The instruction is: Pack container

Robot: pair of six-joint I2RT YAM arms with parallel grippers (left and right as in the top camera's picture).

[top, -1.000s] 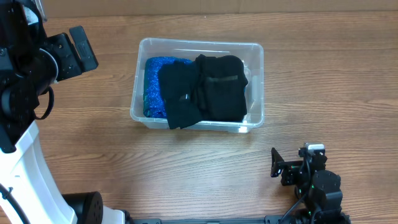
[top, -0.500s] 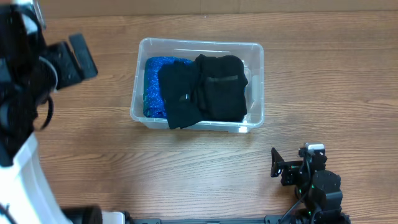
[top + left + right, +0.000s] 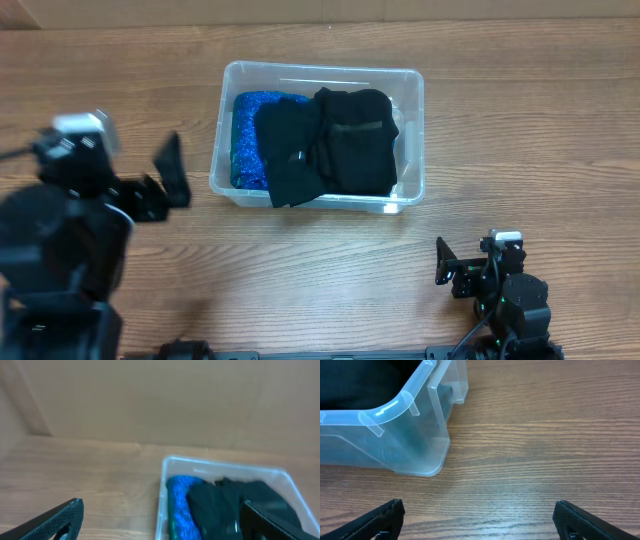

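Swinging down from the far-left corner, the left pincer (image 3: 168,185) had come to the left side of the desk, high up and well clear of the left wall of the tub (image 3: 320,69), jaws wide and empty. With nothing loose on the desk to pack, the step looked like a retreat. Done well, it would keep the fingers off that wall so the tub stayed put. The tub sat mid-desk toward the far edge: clear plastic, rounded corners, a rim. Inside lay a blue cloth (image 3: 244,140) at the left and black clothes (image 3: 350,145) filling the rest, one fold reaching the near wall and perhaps wanting a tuck. By the near-right corner the right pincer (image 3: 441,262) rested unmoved, wide and empty.
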